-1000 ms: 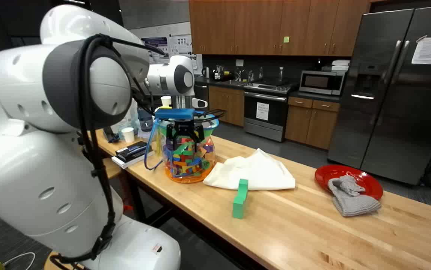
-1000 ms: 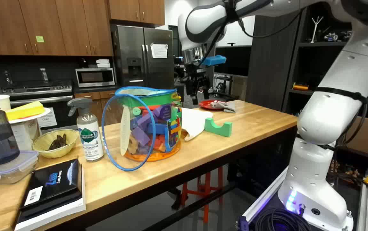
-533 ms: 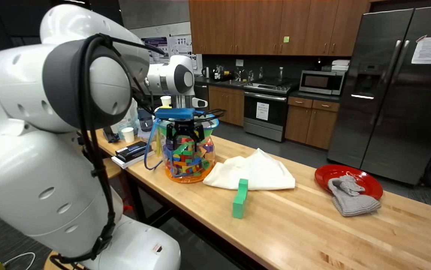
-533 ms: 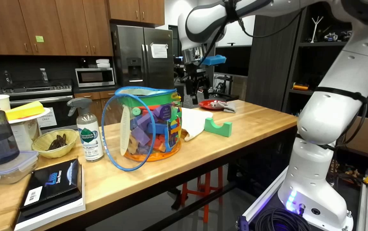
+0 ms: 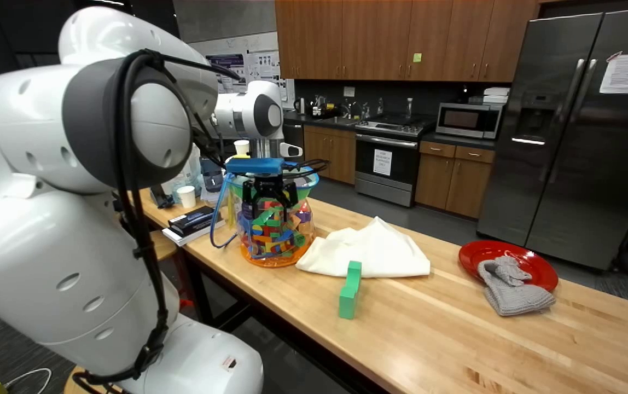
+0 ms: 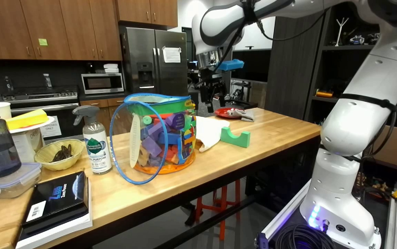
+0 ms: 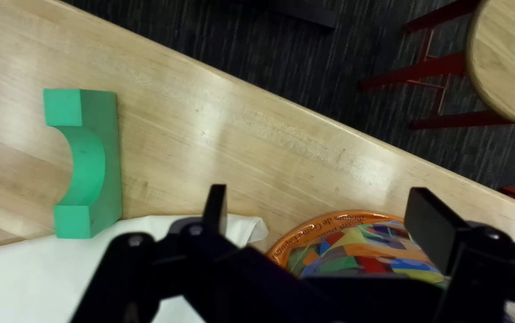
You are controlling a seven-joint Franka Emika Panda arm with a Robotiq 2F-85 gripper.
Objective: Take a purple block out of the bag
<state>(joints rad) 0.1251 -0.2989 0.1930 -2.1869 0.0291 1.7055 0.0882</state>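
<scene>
The clear bag stands upright on the table, packed with multi-coloured blocks; it shows in both exterior views (image 5: 307,234) (image 6: 181,107) and its orange base in the wrist view (image 7: 356,216). Its top looks open, and its blue-rimmed lid (image 6: 112,152) hangs down at the side. Purple blocks (image 6: 151,147) show through the clear wall, one more (image 6: 156,129) above. My gripper is open and empty, beside the bag at about rim height, in both exterior views (image 5: 266,212) (image 6: 216,105). In the wrist view, the gripper (image 7: 320,199) has its fingers wide apart, with the bag's base below between them.
A green arch block (image 6: 235,137) stands on the table near a white cloth (image 5: 368,251) beside the bag. A red plate (image 5: 538,268) with a grey cloth (image 5: 516,295) lies further along. A spray bottle (image 6: 96,148), basket (image 6: 74,152) and black box (image 6: 58,197) stand past the bag.
</scene>
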